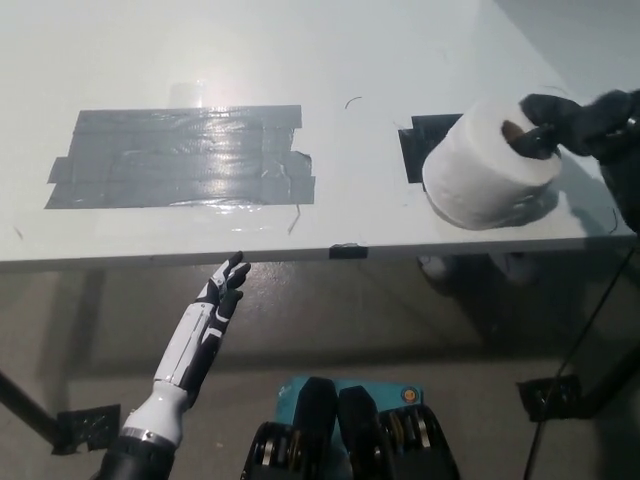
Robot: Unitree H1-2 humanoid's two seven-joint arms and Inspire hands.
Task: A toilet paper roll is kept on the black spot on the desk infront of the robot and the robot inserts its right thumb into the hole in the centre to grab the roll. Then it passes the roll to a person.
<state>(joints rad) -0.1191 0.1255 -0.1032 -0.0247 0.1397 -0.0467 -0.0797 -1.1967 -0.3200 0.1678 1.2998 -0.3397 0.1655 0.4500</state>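
A white toilet paper roll [485, 165] is tilted over the right part of the white desk [340, 60], its hole facing right. My black right hand [570, 125] is shut on the roll, its thumb inside the centre hole and the other fingers over the rim. Part of the small black spot [422, 140] shows just left of the roll. My white left hand [212, 310] rests open below the desk's front edge at the lower left.
A large patch of grey tape [180, 155] covers part of the left half of the desk. The desk's front edge [300, 253] crosses the picture. Below it lies grey floor with black desk legs [560, 395] at the lower right.
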